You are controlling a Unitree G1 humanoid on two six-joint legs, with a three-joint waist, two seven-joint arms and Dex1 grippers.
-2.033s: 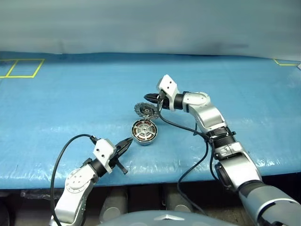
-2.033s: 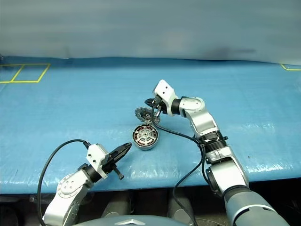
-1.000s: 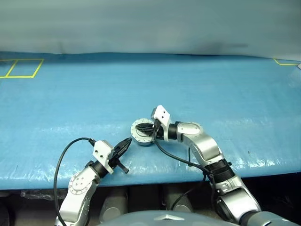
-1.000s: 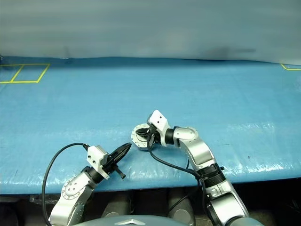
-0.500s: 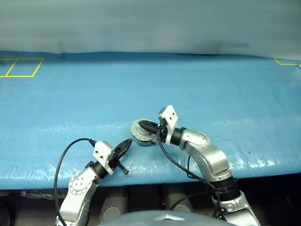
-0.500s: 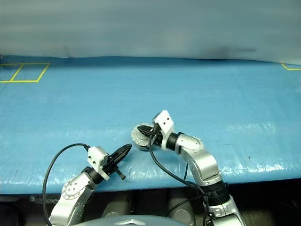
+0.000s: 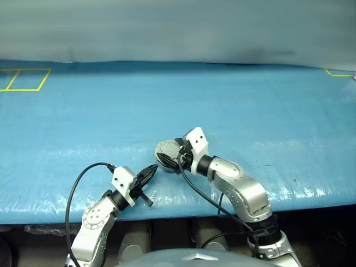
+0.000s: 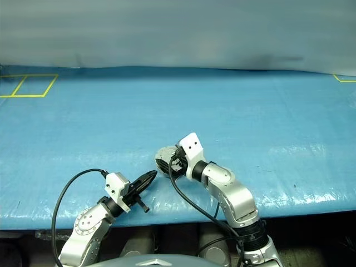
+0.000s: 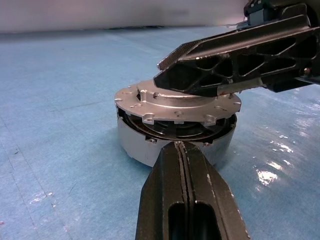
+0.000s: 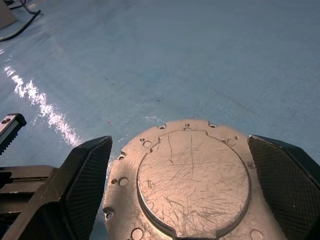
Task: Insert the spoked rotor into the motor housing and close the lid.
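Head views, bench: you see a bench [image 7: 83,117] under a blue plastic sheet, with yellow tape squares [image 7: 25,80] at the far left corner.
Head views, motor housing: the motor housing [image 7: 165,159] sits on the bench near the front edge, between the two arms. The lid [image 7: 167,149] lies down flat on top of it.
Head views, left tool: your left tool [image 7: 149,171] is low over the bench, just beside the housing on its near left side, and its black fingers are pressed together with nothing between them.
Head views, right tool: your right tool [image 8: 173,159] is at the housing from the right side, right over the lid.
Left wrist view, housing: you see the housing [image 9: 165,145] from the side, standing on the blue sheet. The lid [image 9: 175,102] rests on it, and a dark ring with slots shows in the gap under its rim.
Left wrist view, tools: the left tool's fingers [image 9: 172,200] are clenched on nothing, the tips very near the housing wall. One finger of the right tool [image 9: 235,55] lies across the top of the lid.
Right wrist view, lid: the scratched round top of the lid [image 10: 192,182] is seen from above.
Right wrist view, right tool: the right tool [image 10: 192,192] is released, one finger on each side of the lid, apart from its rim.
Rotor: you cannot tell it apart under the shut lid.
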